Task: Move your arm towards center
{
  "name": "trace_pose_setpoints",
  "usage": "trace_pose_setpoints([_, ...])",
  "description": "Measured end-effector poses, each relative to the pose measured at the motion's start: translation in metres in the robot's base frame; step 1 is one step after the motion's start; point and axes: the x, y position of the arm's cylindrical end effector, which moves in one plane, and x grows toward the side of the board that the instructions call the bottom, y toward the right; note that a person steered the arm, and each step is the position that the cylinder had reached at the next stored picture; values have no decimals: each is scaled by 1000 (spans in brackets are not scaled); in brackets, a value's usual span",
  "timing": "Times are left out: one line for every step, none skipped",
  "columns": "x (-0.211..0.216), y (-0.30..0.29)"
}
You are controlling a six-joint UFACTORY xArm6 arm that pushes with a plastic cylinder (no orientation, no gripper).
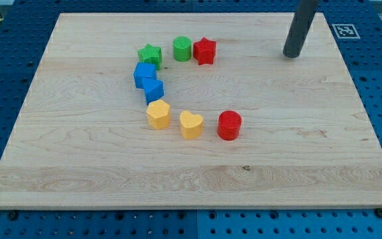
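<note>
My tip point(292, 55) rests on the wooden board point(310, 153) near the view's top right, well to the right of all blocks. The blocks form an arc around the board's middle: a green star point(150, 54), a green cylinder point(182, 48) and a red star point(205, 50) at the top; two blue blocks point(144, 74) point(153, 89) touching on the left; a yellow hexagon point(158, 114), a yellow heart point(191, 124) and a red cylinder point(229, 125) along the bottom. The nearest block to my tip is the red star, about 130 pixels to its left.
The board lies on a blue perforated table point(377, 79). A white fiducial marker point(345, 30) sits just off the board's top right corner.
</note>
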Motion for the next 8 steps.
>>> trace_pose_setpoints([0, 0])
trace_pose_setpoints([0, 0])
trace_pose_setpoints([0, 1])
trace_pose_setpoints([6, 1])
trace_pose_setpoints([6, 1])
trace_pose_setpoints([-18, -3])
trace_pose_setpoints([-34, -30])
trace_pose_setpoints([-34, -67])
